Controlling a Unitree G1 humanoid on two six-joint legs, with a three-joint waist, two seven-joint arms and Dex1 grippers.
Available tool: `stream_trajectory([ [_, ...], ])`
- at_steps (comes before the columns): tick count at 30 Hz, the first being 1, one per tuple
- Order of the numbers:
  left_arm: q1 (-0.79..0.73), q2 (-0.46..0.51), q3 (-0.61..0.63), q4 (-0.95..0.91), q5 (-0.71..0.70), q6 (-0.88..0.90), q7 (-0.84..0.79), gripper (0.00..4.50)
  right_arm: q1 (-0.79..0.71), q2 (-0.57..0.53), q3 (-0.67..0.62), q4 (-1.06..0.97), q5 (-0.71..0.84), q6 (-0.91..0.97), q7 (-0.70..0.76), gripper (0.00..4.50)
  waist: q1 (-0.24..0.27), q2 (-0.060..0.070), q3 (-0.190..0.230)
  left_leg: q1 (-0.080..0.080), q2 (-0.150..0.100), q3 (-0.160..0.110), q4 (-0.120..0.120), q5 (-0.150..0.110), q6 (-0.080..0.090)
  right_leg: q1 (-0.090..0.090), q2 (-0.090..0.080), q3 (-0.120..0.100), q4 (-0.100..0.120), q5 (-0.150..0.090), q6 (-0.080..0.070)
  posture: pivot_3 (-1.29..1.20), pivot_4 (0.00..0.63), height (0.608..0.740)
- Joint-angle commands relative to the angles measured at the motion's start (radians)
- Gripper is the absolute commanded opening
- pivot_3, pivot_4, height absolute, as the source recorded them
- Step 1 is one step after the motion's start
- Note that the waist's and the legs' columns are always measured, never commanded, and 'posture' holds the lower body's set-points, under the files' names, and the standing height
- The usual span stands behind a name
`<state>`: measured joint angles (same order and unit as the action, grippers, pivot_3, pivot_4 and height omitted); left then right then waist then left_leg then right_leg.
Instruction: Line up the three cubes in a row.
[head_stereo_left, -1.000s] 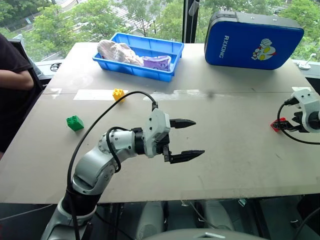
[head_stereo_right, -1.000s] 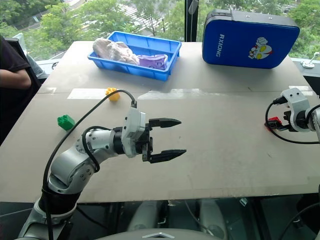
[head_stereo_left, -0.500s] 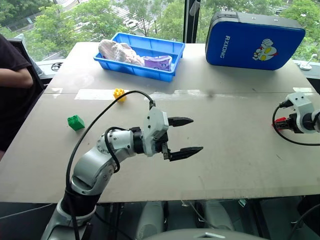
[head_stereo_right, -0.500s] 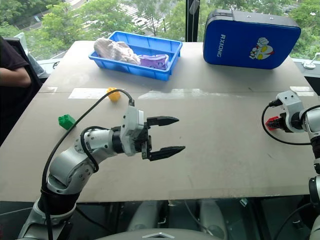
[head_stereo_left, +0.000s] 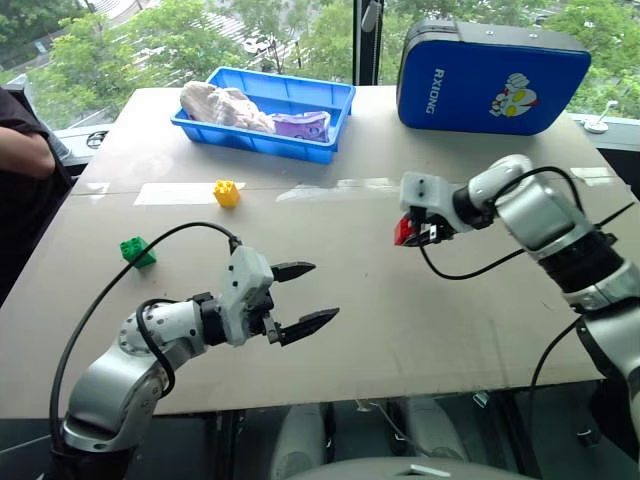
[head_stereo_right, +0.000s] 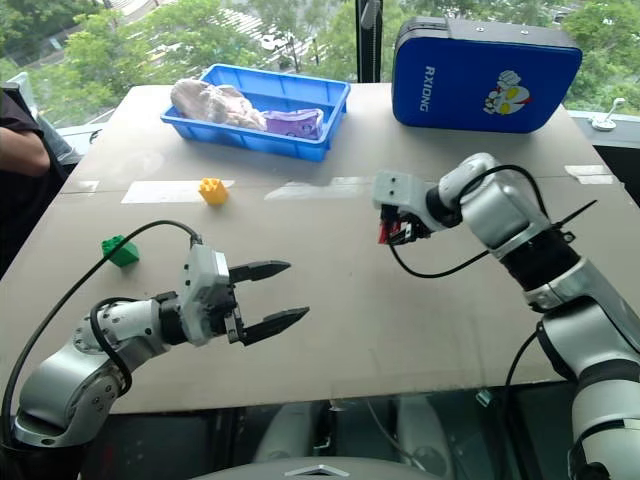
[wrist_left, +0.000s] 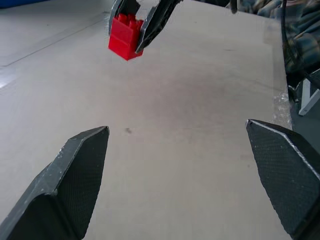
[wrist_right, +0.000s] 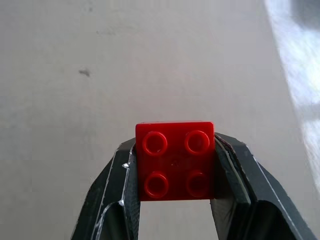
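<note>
Where the worktop (head_stereo_left: 380, 300) meets its left edge, a person's arm (head_stereo_left: 25, 150) in a dark sleeve shows just off the surface. Green brick (head_stereo_left: 136, 251) sits on the worktop near that left side, studs up. Yellow brick (head_stereo_left: 227, 192) lies further back and a little to the right of the green one, well apart from it, just beside a pale strip on the surface. Behind the yellow brick, a blue tray (head_stereo_left: 262, 140) holds a pale crumpled item and a purple one; what they are cannot be told from this view.

Left hand (head_stereo_left: 298, 298) hovers over the near-centre of the worktop, fingers spread wide, nothing between them.

Right hand (head_stereo_left: 412, 234) is right of centre, above the worktop, pointing down and toward the left. It is closed on the red brick (wrist_right: 175, 161), one finger pressed on each opposite side face, four studs facing the wrist camera. In the left wrist view the red brick (wrist_left: 125, 37) hangs clear of the surface.

Blue zipped case (head_stereo_left: 490, 78) with a cartoon print stands at the far right back of the worktop.
</note>
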<state>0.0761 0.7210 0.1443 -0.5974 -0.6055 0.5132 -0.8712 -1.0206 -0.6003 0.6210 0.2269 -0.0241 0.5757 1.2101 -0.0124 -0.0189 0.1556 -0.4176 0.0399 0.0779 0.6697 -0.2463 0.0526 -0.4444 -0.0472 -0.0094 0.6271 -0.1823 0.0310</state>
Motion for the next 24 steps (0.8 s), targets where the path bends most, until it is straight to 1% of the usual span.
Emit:
stream_trajectory([
  [1, 0.065, 0.029, 0.101, -0.051, -0.059, 0.005, -0.017, 4.50, -0.067, 0.058, 0.013, 0.103, -0.060, -0.080, 0.017, 1.31, 0.004, 0.000, 0.000, -0.001, -0.001, 0.002, 0.000, 0.000, 0.000, -0.001, -0.002, 0.001, -0.001, 0.000, 0.000, 0.00, 0.150, 0.740],
  [2, 0.087, 0.035, 0.125, -0.056, -0.065, 0.003, -0.020, 4.50, -0.073, 0.071, 0.019, 0.129, -0.073, -0.099, 0.023, 1.31, 0.004, 0.000, 0.000, -0.003, -0.001, 0.002, 0.000, 0.002, -0.003, -0.002, -0.003, 0.000, -0.001, 0.000, 0.001, 0.00, 0.150, 0.740],
  [4, 0.124, 0.040, 0.161, -0.064, -0.070, -0.001, -0.018, 4.50, -0.080, 0.090, 0.021, 0.159, -0.086, -0.121, 0.041, 1.31, 0.004, 0.000, 0.000, -0.003, -0.002, 0.003, 0.000, 0.002, -0.004, -0.002, -0.003, 0.000, -0.003, 0.000, 0.001, 0.00, 0.150, 0.740],
  [8, 0.168, 0.039, 0.194, -0.083, -0.068, -0.005, 0.001, 4.50, -0.082, 0.116, 0.018, 0.177, -0.101, -0.139, 0.078, 1.31, -0.001, 0.000, 0.000, -0.003, -0.002, 0.003, 0.000, 0.002, -0.003, -0.002, -0.003, 0.000, -0.002, 0.000, 0.001, 0.00, 0.150, 0.740],
  [10, 0.170, 0.035, 0.194, -0.091, -0.073, -0.004, 0.012, 4.50, -0.082, 0.123, 0.017, 0.180, -0.110, -0.146, 0.094, 1.31, -0.001, 0.000, 0.000, -0.002, -0.001, 0.003, -0.001, -0.001, 0.000, -0.002, -0.003, 0.000, -0.001, 0.000, 0.001, 0.00, 0.150, 0.740],
  [15, 0.188, 0.033, 0.196, -0.104, -0.075, -0.005, 0.023, 4.50, -0.083, 0.142, 0.009, 0.203, -0.129, -0.158, 0.111, 1.31, -0.003, 0.000, 0.000, 0.001, -0.001, 0.002, -0.001, 0.000, -0.001, -0.001, -0.001, 0.000, 0.001, 0.000, 0.001, 0.00, 0.150, 0.740],
  [24, 0.202, 0.036, 0.190, -0.113, -0.070, -0.009, 0.041, 4.50, -0.084, 0.171, 0.000, 0.294, -0.160, -0.210, 0.116, 1.31, -0.003, 0.000, 0.000, 0.001, -0.001, 0.003, -0.001, 0.000, -0.001, -0.001, -0.001, 0.000, 0.001, 0.000, 0.000, 0.00, 0.150, 0.740],
])
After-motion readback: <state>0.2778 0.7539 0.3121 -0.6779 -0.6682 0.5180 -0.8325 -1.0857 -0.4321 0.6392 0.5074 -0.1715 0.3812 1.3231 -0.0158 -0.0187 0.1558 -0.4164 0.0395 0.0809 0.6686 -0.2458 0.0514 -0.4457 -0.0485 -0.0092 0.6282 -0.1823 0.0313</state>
